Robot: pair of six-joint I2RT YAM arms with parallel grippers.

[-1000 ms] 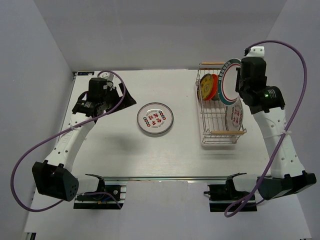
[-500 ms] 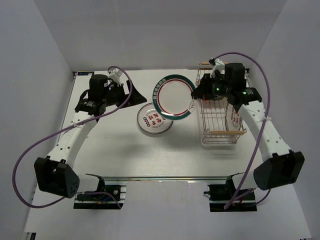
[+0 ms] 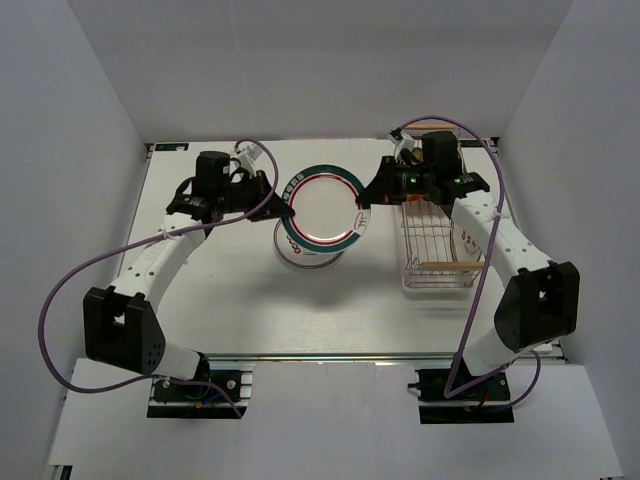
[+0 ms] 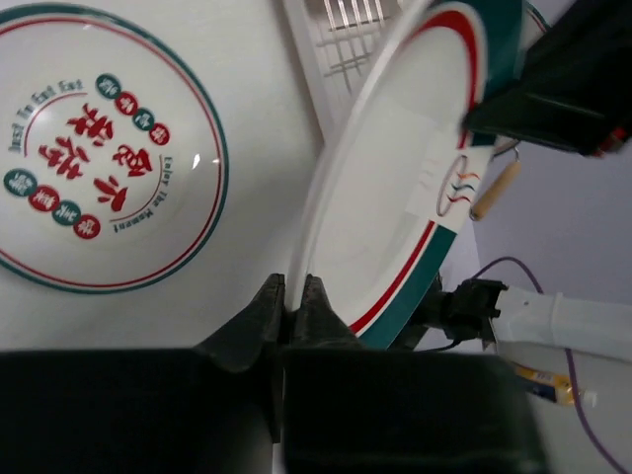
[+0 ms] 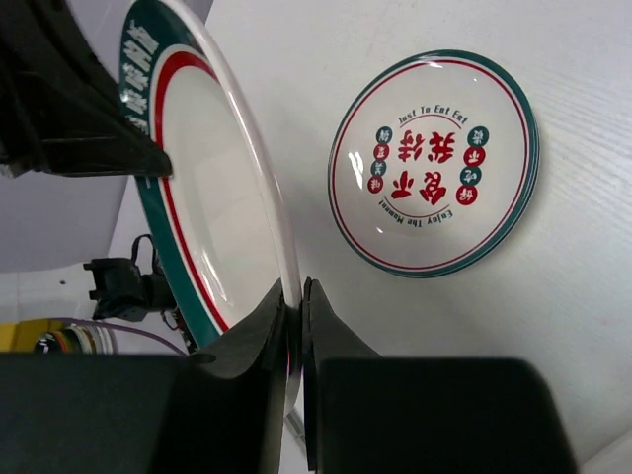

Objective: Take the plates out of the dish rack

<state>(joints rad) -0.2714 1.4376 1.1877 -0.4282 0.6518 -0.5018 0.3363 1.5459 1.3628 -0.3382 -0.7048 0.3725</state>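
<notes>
A large white plate (image 3: 322, 210) with a green and red rim hangs upright over the table's middle, held from both sides. My left gripper (image 3: 284, 212) is shut on its left rim, and the left wrist view shows the jaws (image 4: 293, 294) pinching the edge of that plate (image 4: 400, 188). On the opposite rim my right gripper (image 3: 366, 198) is shut too, seen in the right wrist view (image 5: 296, 294) on the plate (image 5: 212, 207). Another plate with red motifs (image 3: 308, 256) lies flat on the table below. The dish rack (image 3: 437, 272) stands to the right.
One white plate with red motifs (image 3: 467, 238) leans at the rack's right side. My right arm crosses the rack's far end and hides what stands there. White walls close in the table at the back and both sides.
My right arm has lifted the large plate out of the rack and swung it left to the table's middle. My left arm has moved right and shut on the plate's left rim.
</notes>
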